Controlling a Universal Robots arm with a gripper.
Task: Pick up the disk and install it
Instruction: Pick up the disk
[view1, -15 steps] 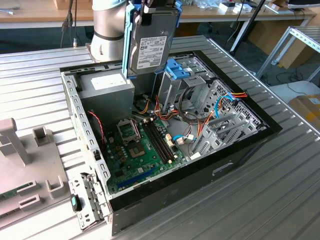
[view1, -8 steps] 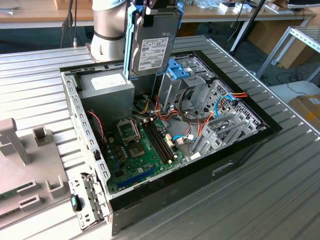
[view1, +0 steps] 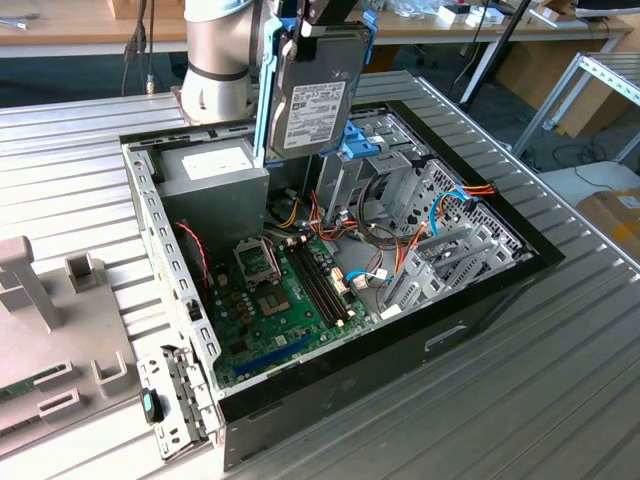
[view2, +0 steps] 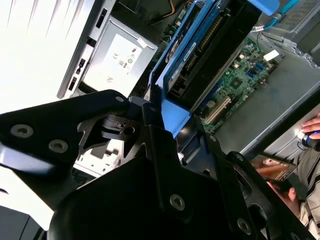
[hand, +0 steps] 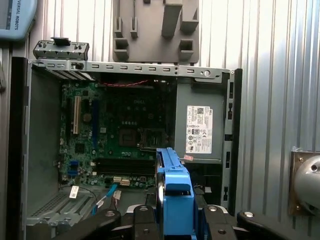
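Blue plastic frame (view1: 262, 95) runs round the disk (view1: 318, 90), which hangs on edge in mid-air, label side facing the exterior camera. The gripper (view1: 322, 20) is clenched on the disk from above and pinches the bare metal, not the frame. The disk is over the rear of the open computer case (view1: 150, 210), between the grey box (view1: 215, 165) with its white sticker and the silver drive cage (view1: 420, 195), and touches nothing below.

Edge-down hold looks chosen so the thin side faces the cage; whether it lines up with a slot cannot be told. The case lies on its side on the ribbed metal table (view1: 560, 380) with the panel off, so the circuit board (view1: 285, 300) and cage are open from above. In the first wrist view the disk (hand: 172, 192) stands straight over the case interior. A person's hand (view2: 311, 126) shows at the right edge of the second wrist view, well apart from the disk.
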